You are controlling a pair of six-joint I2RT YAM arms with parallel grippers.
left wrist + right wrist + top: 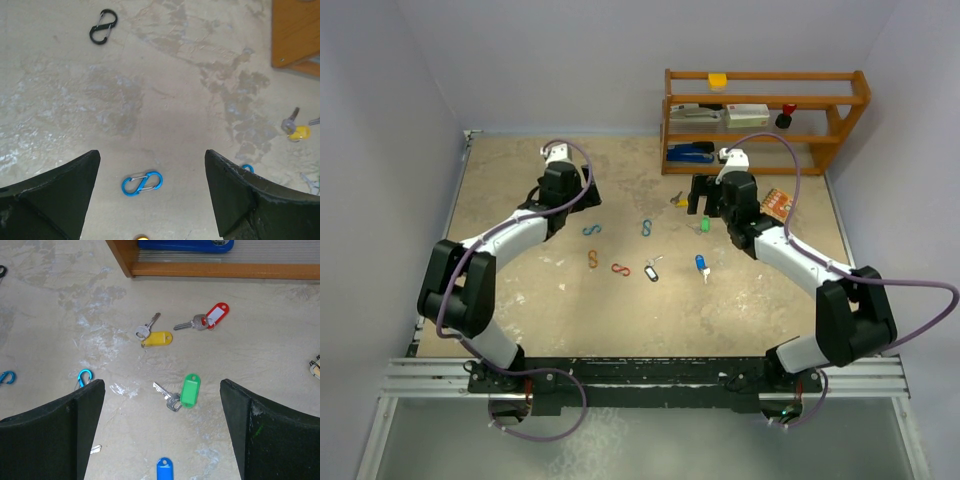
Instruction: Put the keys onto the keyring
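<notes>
Currently, I read both pincers as spread wide and holding nothing.

Left side: the left gripper (151, 167) hovers over the table (165, 90), a beige surface with mottled, scuffed patches. Its fingers (55, 195) are dark, matte wedges with blunt tips. Between them, flat on the surface, lies a blue S-shaped clip (142, 182), glossy with silver wire gates. A black S-shaped clip (103, 26) of the same form lies well apart, at the far side of that view.

Right side: the right gripper (162, 385) hangs over the keys. The green-tag key (189, 390) lies flat between the fingertips; its tag is a rounded oblong of smooth plastic, and its small silver toothed blade points to the left. Beyond it lie the yellow-tag key (157, 337) and the red-tag key (216, 315), the latter with a white label window. Both are near the foot of the wooden shelf (210, 269), which has an orange-brown finish. The blue-tag key (165, 469) shows only the top of its tag at the near edge of that view.

Overhead view: a dark-tag key (652, 270) lies to the left of the blue-tag key, with a red S-shaped clip (620, 268) just beside it and an orange S-shaped clip (592, 260) further left.

The keys in the right wrist view lie loose and touch no clip.
</notes>
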